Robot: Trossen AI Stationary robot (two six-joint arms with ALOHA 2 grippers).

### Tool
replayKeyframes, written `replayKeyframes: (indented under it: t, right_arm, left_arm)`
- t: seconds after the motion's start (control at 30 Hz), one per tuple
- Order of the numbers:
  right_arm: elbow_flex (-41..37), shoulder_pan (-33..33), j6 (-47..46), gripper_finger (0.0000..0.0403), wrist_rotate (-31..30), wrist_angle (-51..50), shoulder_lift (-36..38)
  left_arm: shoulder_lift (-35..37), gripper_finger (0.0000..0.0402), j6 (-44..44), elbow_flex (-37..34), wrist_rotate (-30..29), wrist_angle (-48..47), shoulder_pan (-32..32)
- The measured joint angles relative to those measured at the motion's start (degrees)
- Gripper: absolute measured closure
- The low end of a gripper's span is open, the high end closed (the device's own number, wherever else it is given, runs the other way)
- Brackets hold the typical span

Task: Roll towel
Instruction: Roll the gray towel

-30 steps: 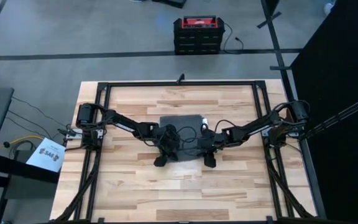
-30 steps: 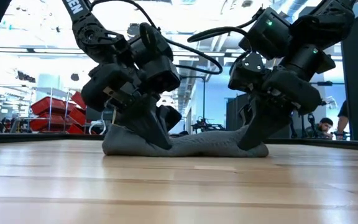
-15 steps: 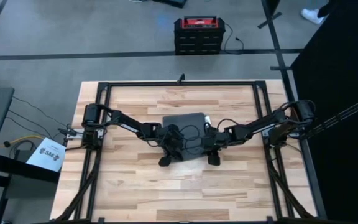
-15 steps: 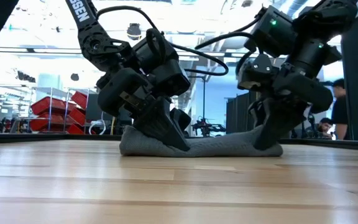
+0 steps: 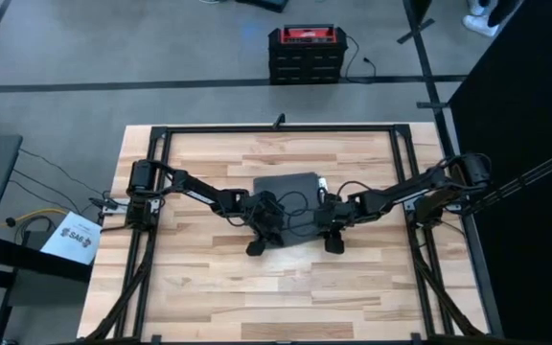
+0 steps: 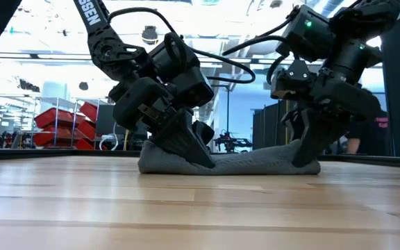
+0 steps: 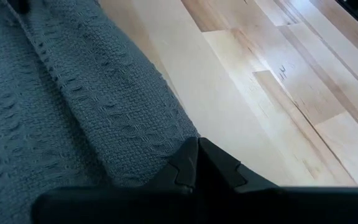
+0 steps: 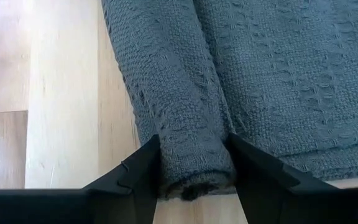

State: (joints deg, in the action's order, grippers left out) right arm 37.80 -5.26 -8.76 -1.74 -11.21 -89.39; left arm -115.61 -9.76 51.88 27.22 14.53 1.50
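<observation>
Jaws, right: the right gripper (image 8: 194,180) has its two dark fingers (image 8: 132,177) pressed against either side of the rolled edge of the towel (image 8: 278,74), clamped on the end of that roll.
Jaws, left: the left gripper (image 7: 194,165) shows its fingers meeting in a dark point at the fold of the cloth; whether they pinch the fabric or merely rest closed against it, I cannot tell.
Towel: dark grey, woven, lying near the middle of the wooden table (image 5: 218,287), between the two arms. Its near edge is turned over into a soft roll; the rest lies flat behind it. A small white tag (image 5: 320,181) sticks out at its far right corner in the high view.
Towel, low view: a low grey ridge (image 6: 248,164) resting on the boards, spanning from one gripper to the other.
Left gripper, position: at the towel's left near corner (image 5: 255,247), tip down on the cloth, arm reaching in from the table's left side.
Right gripper, position: at the towel's right near corner (image 5: 333,244), tip down on the roll, arm reaching in from the table's right side.
Table: pale wood planks, framed by black rails.
Beyond the table: a red and black case (image 5: 303,53) on the floor.
</observation>
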Motion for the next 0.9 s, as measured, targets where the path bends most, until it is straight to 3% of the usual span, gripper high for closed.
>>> replayKeyframes:
  t: [0.27,0.6,0.7,0.83,0.9]
  right_arm:
    - [-0.82,0.13,1.06,0.0236,-0.66,-10.42,5.38]
    - [1.64,0.96,2.26,0.025,-2.67,-5.79,12.08]
    - [1.45,0.96,6.28,0.028,-2.73,-1.03,12.4]
    - [1.58,0.96,11.89,0.0367,-2.73,3.1,10.3]
    - [1.49,0.96,13.55,0.0392,-2.84,3.18,9.73]
  left_arm:
    - [0.0,0.0401,0.04,0.0,0.81,-0.36,0.0]
    - [0.0,0.0401,0.04,0.0,0.88,-0.29,0.0]
    - [0.0,0.0401,-0.05,-0.02,0.92,-0.28,0.0]
    - [0.0,0.0401,0.17,-0.02,0.92,-0.29,0.0]
    - [0.0,0.0401,0.63,0.0,1.22,-0.27,-0.02]
